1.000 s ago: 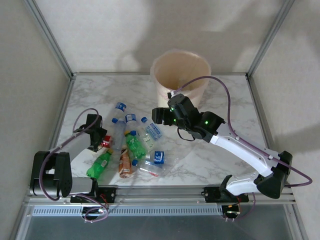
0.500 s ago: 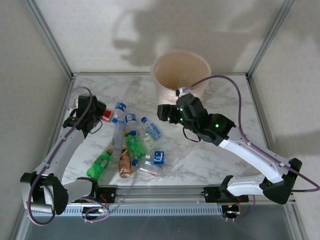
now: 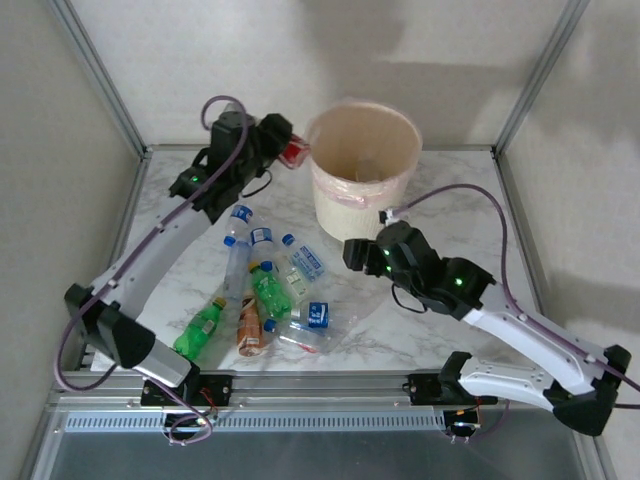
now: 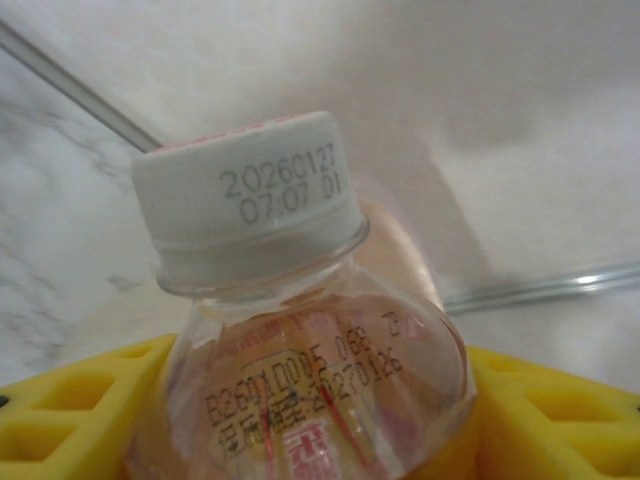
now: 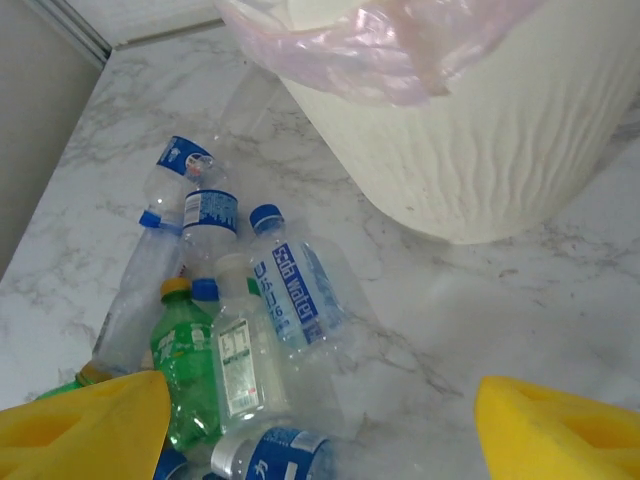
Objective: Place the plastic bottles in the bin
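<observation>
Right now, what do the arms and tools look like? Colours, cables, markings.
Left arm and right arm: pale grey-white links, black joints, green lights, a purple cable looped along each. Left tool and right tool: black bodies, yellow fingers; the left ones show square recesses.

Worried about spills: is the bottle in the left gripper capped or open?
Capped: a white cap sits squarely on the neck of the bottle clamped in the left gripper.
</observation>
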Motion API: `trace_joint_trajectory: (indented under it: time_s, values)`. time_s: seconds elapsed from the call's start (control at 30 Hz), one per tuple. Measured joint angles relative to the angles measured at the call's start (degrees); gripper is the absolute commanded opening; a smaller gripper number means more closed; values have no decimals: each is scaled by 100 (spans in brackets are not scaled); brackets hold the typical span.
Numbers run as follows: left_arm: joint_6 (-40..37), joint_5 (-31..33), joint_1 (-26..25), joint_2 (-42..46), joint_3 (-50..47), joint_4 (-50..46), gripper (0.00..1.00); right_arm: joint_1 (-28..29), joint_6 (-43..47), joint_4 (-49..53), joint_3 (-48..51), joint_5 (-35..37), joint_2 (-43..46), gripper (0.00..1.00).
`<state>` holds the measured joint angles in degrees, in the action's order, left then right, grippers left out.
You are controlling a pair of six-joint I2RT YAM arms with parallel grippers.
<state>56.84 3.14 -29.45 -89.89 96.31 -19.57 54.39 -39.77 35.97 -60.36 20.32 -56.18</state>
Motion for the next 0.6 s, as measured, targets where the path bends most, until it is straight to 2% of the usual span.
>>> trace_joint_trajectory:
  time_s: [0.13, 0.27, 0.43, 0.6]
  values:
    - [-35, -7, -332, -739, 780, 103, 63, 0, -162, -9, 315, -85, 520, 79]
    - [-28, -94, -463, -1569, 1681, 129, 65, -2, -234, -15, 365, -103, 516, 79]
    - [-37, -186, -511, -2347, 2500, -85, 83, -2, -291, -17, 372, -103, 487, 79]
    - [-162, -186, -612, -2450, 2588, -326, 94, -2, -291, -17, 372, -103, 485, 80]
